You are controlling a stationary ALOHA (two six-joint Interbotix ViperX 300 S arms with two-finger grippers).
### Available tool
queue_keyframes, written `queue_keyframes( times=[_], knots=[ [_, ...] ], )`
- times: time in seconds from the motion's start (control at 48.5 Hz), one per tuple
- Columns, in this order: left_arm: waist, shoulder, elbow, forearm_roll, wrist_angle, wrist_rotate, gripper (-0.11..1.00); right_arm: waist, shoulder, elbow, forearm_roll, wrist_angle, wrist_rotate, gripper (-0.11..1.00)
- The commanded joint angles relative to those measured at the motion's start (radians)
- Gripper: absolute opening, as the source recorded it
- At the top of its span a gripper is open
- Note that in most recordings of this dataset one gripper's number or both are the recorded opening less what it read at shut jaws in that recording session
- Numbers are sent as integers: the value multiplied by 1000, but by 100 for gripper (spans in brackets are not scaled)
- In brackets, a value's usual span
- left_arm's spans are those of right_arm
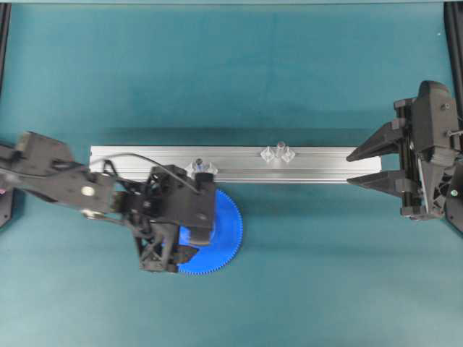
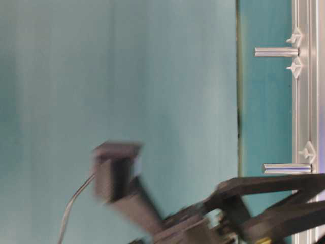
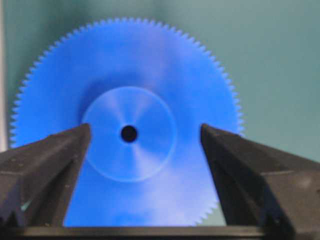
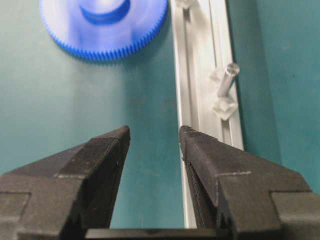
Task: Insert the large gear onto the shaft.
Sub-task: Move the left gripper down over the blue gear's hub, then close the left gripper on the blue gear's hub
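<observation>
Left wrist-mounted view puts the large gear [image 3: 127, 145] right in front of the lens: a bright-blue disc with fine teeth all round its rim, a raised round hub in the middle and a small dark centre hole. The left gripper [image 3: 145, 150] frames it, one black finger [image 3: 45, 165] on each side of the hub, spread wide apart and not touching the gear's face. The gear lies flat on the teal table mat [image 1: 304, 289].

From overhead, the left gripper [image 1: 173, 242] covers the gear's left half; the uncovered blue part [image 1: 224, 235] lies just beside the near edge of the aluminium rail [image 1: 145, 163], and whether it touches that edge cannot be told. There is one gear and one rail. Two shafts stand on the rail, each a thin silver pin on a small shiny faceted mount: the shaft [image 1: 200, 165] just beyond the gear, and a second pin [image 1: 279, 150] further right along the rail.

At the far right end, the right gripper [image 1: 365, 168] points at the rail's end with its two fingers parted, holding nothing. Its own camera shows those fingers [image 4: 107, 150] apart over the mat and rail, with the second pin [image 4: 226, 80] ahead and the gear [image 4: 102, 27] beyond.

The table-level view is blurred; two pins [image 2: 277, 51] show on the rail.
</observation>
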Motion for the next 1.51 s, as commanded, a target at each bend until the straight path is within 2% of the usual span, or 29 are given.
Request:
queue_keyframes(
  times=[0.0,0.165,0.619,1.279,1.485],
  knots=[
    [-5,20,-55,5,48,2,92,6,-6,-6,2,-5,9,54],
    [15,43,-89,5,100,14,93,9,-26,9,3,-5,11,57],
    [20,72,-94,6,117,29,93,34,-80,43,5,-5,57,58],
    [21,129,-110,6,118,21,92,44,-94,60,5,-5,72,58],
    [21,129,-110,6,137,20,87,44,-114,67,5,-5,74,58]
  ],
)
